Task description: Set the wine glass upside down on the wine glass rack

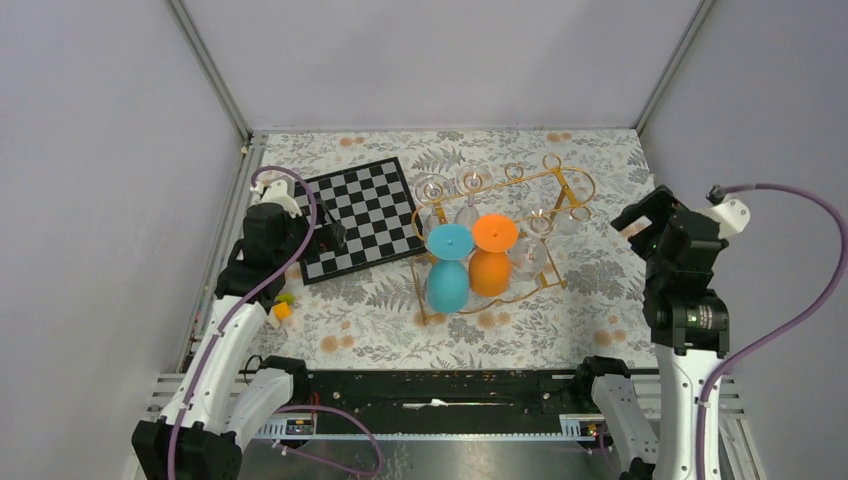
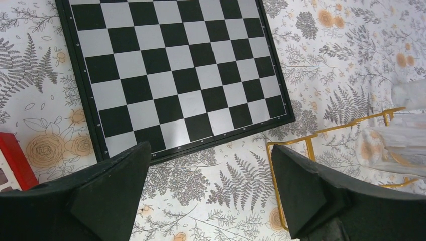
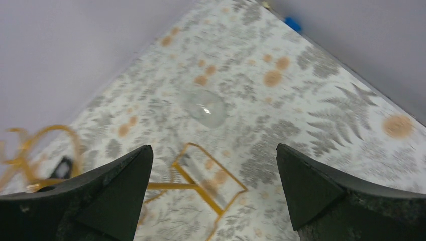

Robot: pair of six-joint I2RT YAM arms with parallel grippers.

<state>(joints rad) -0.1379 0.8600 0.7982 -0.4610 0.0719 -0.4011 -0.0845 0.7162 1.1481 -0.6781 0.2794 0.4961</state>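
The gold wire wine glass rack (image 1: 500,298) stands in the middle of the table. Several wine glasses hang on it upside down, feet up: a blue one (image 1: 448,265), an orange one (image 1: 492,255) and clear ones such as (image 1: 528,255). My right gripper (image 1: 634,222) is open just right of the rack's looped end, holding nothing. Its wrist view is blurred and shows gold wire (image 3: 211,181) and a clear round glass (image 3: 206,108) beyond the open right gripper (image 3: 213,191). My left gripper (image 2: 211,196) is open and empty above the left part of the chessboard.
A black-and-white chessboard (image 1: 365,215) lies left of the rack. Small yellow, orange and green pieces (image 1: 283,305) sit near the left arm, and a red object (image 2: 12,160) lies at the left edge. Grey walls close in the table on three sides.
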